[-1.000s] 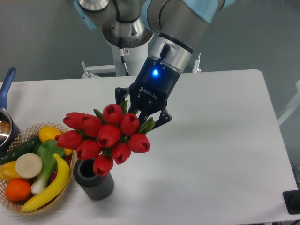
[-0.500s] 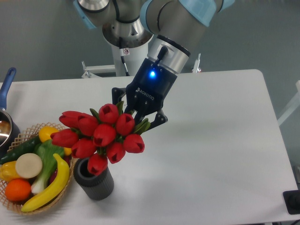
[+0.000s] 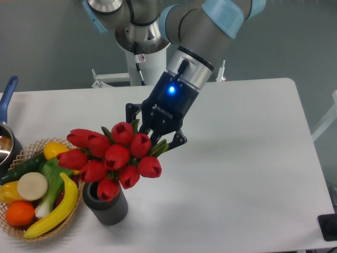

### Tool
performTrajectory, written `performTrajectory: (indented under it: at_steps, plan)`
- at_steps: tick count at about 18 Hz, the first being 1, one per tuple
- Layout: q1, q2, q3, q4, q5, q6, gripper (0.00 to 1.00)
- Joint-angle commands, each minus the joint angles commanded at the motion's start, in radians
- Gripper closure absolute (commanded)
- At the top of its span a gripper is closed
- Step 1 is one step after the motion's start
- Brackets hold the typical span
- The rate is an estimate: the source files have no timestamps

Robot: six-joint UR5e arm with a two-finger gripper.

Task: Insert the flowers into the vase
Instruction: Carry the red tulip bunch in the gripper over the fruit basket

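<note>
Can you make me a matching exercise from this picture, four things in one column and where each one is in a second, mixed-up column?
Things:
1. bunch of glossy red artificial tulips
2. small dark ribbed cylindrical vase
3. long yellow banana
4. blue pan handle

Places:
A. at the table's far left edge
B. held in the fingers of the black two-finger gripper, above the vase
C. standing on the white table, just right of the woven wicker basket
D. lying in the wicker basket

Pairs: 1-B, 2-C, 3-D, 4-A
</note>
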Motion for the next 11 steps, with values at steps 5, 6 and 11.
performTrajectory:
  at_steps: [5,6,11]
  plan:
    - [-0.009,-0.006,0.006,0.002,-0.081,0.025,0.82]
    - [-0.014,-0.005,0.006,0.002,-0.081,0.025,0.82]
    - [-0.049,-0.009,0.009,0.002,-0.085,0.049,0.82]
